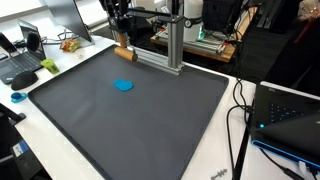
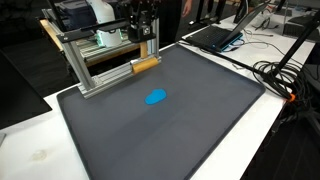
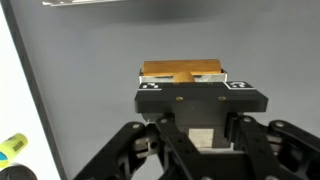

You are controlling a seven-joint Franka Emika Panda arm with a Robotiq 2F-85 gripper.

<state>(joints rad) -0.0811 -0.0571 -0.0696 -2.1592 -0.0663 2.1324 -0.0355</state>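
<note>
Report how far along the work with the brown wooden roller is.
Done: the gripper is shut on the brown wooden roller. In hand: roller held high beside the aluminium frame at the edge of the dark grey mat. Left: probably carrying and releasing it; the flat blue piece lies untouched.

Bright, even overhead light falls on the mat [image 1: 130,120] in both exterior views, and shadows there are soft and faint. All pictures are small and grainy. In the wrist view the roller [image 3: 182,70] is fairly sharp, the gripper [image 3: 194,86] is dark and blurred, and the table [image 3: 18,90] glares white.
</note>
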